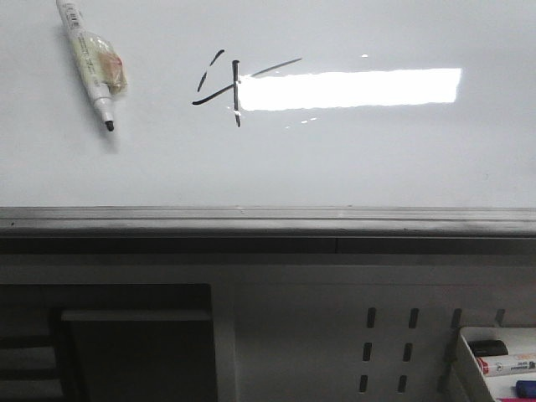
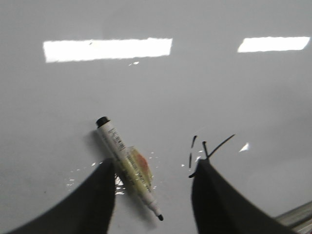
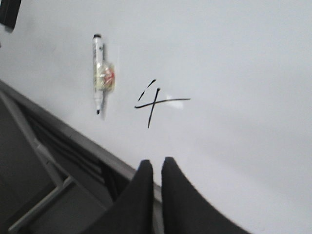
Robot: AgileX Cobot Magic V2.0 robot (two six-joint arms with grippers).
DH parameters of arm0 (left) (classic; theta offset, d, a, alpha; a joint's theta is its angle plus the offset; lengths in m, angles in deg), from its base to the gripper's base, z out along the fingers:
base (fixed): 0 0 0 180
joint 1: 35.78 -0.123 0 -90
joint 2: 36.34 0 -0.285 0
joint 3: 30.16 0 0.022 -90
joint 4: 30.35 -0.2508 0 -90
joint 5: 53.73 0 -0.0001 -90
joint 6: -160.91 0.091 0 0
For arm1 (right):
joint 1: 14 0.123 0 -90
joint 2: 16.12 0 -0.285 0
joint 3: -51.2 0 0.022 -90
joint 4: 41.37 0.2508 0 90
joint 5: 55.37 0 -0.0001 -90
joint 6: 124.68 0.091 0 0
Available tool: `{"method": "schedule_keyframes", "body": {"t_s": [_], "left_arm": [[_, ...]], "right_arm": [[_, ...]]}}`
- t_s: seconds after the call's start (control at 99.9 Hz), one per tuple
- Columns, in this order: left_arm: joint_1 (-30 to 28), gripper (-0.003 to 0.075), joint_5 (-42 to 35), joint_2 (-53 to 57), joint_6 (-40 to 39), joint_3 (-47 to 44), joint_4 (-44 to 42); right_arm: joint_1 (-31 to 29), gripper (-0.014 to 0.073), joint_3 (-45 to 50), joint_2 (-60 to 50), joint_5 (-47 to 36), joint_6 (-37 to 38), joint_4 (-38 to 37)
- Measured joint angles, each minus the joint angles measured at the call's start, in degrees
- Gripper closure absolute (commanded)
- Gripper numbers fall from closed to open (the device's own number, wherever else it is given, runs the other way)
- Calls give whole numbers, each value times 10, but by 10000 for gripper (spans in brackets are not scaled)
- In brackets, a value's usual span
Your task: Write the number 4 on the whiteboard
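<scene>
The whiteboard (image 1: 352,159) lies flat, glossy white, with a bright light reflection. A small black number 4 (image 1: 226,88) is drawn on it, also seen as number 4 (image 2: 202,153) and number 4 (image 3: 153,101). An uncapped white marker (image 1: 90,63) lies on the board left of the figure, tip toward the near edge. My left gripper (image 2: 156,168) hangs open above the marker (image 2: 127,165), not touching it. My right gripper (image 3: 156,163) is shut and empty, over the board's near rail. Neither gripper shows in the front view.
A grey metal rail (image 1: 268,219) runs along the board's near edge. Below it is a perforated panel (image 1: 389,347). A white tray (image 1: 466,368) at lower right holds spare markers (image 1: 502,364). A dark frame (image 3: 44,170) sits under the rail.
</scene>
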Motion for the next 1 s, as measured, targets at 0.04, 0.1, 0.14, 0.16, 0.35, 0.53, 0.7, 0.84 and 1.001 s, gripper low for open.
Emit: {"method": "schedule_keyframes", "body": {"t_s": [0.04, 0.1, 0.14, 0.16, 0.35, 0.53, 0.7, 0.84, 1.001], "left_arm": [[0, 738, 19, 23, 0, -10, -12], [0, 741, 44, 50, 2, -25, -31], [0, 741, 57, 70, 3, -36, -38], [0, 741, 62, 80, 3, -41, -41], [0, 741, 85, 173, 3, -102, -50], [0, 741, 83, 265, 3, -158, -38], [0, 741, 65, 307, 4, -170, -22], [0, 741, 53, 309, 4, -170, -13], [0, 741, 51, 309, 4, -170, -2]], "right_arm": [[0, 659, 18, -29, -18, 0, 1], [0, 659, 45, -73, -46, -4, 2], [0, 659, 65, -98, -58, -7, 4], [0, 659, 76, -114, -62, -8, 5], [0, 659, 170, -258, -79, -22, 6], [0, 659, 243, -353, -84, -23, 7], [0, 659, 263, -356, -84, -23, 7], [0, 659, 263, -357, -89, -23, 9], [0, 659, 263, -358, -92, -23, 9]]}}
